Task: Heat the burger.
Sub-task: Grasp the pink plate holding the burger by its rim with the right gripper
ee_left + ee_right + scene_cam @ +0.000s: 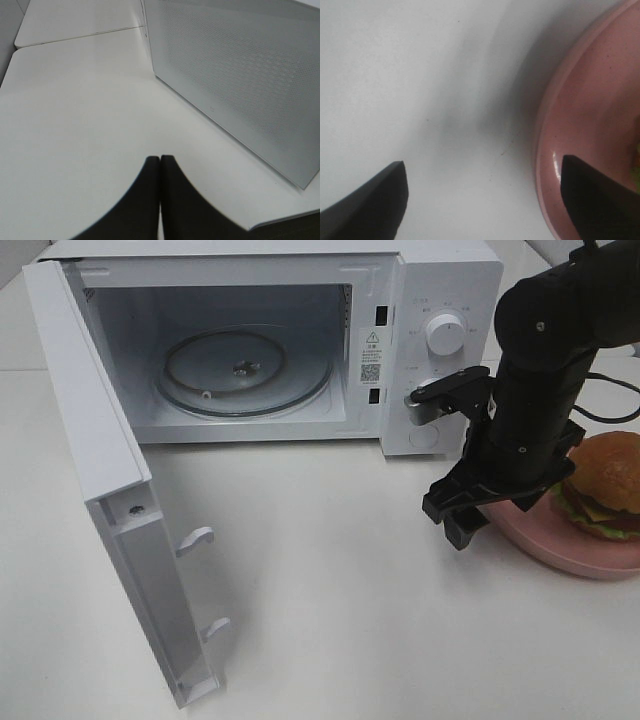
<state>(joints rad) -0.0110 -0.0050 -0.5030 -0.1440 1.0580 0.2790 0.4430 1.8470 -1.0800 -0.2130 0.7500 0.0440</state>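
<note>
Exterior high: microwave (440, 360) stands with its door (100, 460) swung open and the glass turntable (245, 375) showing. The burger (605, 485) sits on the pink plate (580, 550) at far right, just past the right gripper (460, 520), which hangs at the plate's rim. The right arm is nearer (left arm out of shot).

Left wrist: left gripper (160, 159) fingers pressed together, holding nothing, near the door's perforated panel.

Right wrist: right gripper fingers spread, one over the table (420, 75), the other over the plate rim; the burger lies beyond that finger.

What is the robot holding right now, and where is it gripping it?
Nothing. The right gripper is open over the rim of the pink plate; the left gripper is shut, empty. The burger sits ungripped.
</note>
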